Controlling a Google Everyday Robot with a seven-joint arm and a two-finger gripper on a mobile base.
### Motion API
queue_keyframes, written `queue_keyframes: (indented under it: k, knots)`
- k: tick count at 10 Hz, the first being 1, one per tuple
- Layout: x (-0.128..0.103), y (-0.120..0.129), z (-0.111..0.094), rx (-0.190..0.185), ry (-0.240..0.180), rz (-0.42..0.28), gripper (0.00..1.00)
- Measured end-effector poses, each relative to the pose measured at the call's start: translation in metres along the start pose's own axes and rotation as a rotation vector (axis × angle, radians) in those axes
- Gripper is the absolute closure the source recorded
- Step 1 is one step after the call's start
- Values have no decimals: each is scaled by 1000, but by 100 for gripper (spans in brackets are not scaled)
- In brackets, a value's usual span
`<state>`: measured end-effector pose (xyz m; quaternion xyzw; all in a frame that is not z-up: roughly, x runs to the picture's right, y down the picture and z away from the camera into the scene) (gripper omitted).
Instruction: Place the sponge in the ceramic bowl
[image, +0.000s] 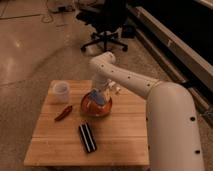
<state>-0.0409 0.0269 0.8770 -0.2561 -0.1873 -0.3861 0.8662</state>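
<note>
In the camera view, the gripper (103, 91) hangs over the orange ceramic bowl (89, 109) on the wooden table (120, 137). The bluish sponge (97, 98) sits within the bowl's rim, right under the gripper. I cannot tell whether the gripper holds it.

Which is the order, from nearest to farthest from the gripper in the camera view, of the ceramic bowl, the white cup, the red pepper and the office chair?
1. ceramic bowl, directly under the gripper.
2. white cup and red pepper, both toward the picture's left: too close to call.
3. office chair, on the floor beyond the table.
</note>
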Motion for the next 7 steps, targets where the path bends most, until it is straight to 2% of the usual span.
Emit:
queue_keyframes:
  k: [1,7]
  knots:
    - [-2,-2,0,4,0,-6,20]
    - [0,0,-3,21,0,-23,20]
